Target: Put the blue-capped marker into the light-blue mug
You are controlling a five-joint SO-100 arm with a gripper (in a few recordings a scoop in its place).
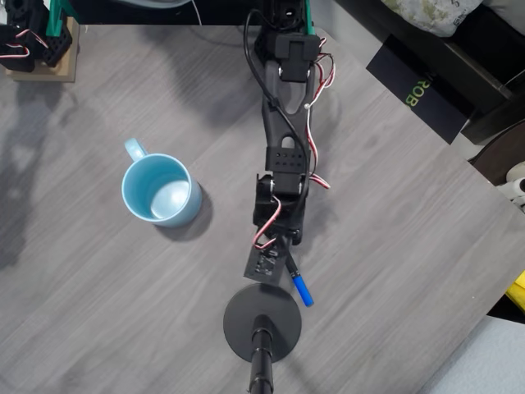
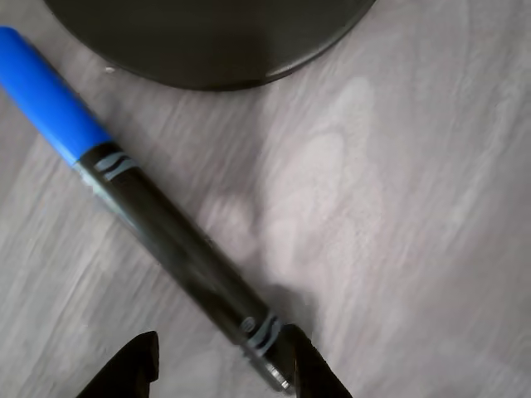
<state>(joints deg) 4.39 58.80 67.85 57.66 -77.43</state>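
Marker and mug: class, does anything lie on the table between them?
Nothing visible does. The marker lies by the gripper, near the round black base; bare table runs to the mug, which sits up-left.

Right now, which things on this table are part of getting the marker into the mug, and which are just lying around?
Part of the job:
- slim blue-capped marker with dark barrel, flat on the table
- round pale-blue ceramic mug, upright, apart from the marker

Lying about:
- round black stand base
- wooden block at the corner
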